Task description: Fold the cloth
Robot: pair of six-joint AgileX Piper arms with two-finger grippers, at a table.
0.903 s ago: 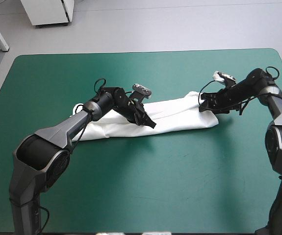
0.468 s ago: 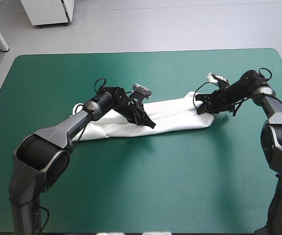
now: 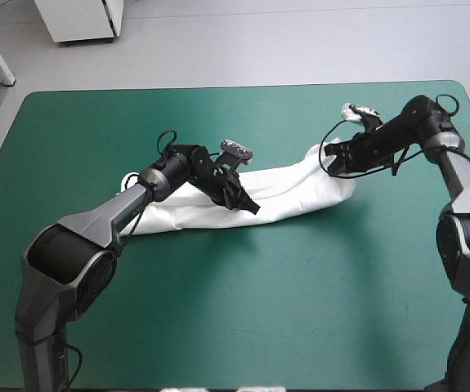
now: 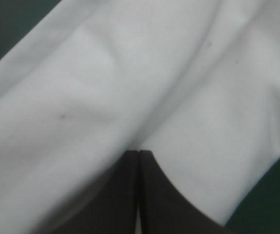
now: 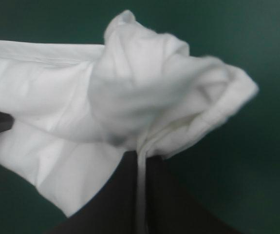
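Clamping a lifted end of the T-shirt (image 3: 292,192) is the right gripper (image 5: 140,155) (cloth between its fingers). The left gripper (image 4: 139,153), fingers closed, rests mid-shirt.

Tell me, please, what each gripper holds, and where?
The right gripper holds the T-shirt by its bunched right end; the left gripper, shut, rests on its middle.
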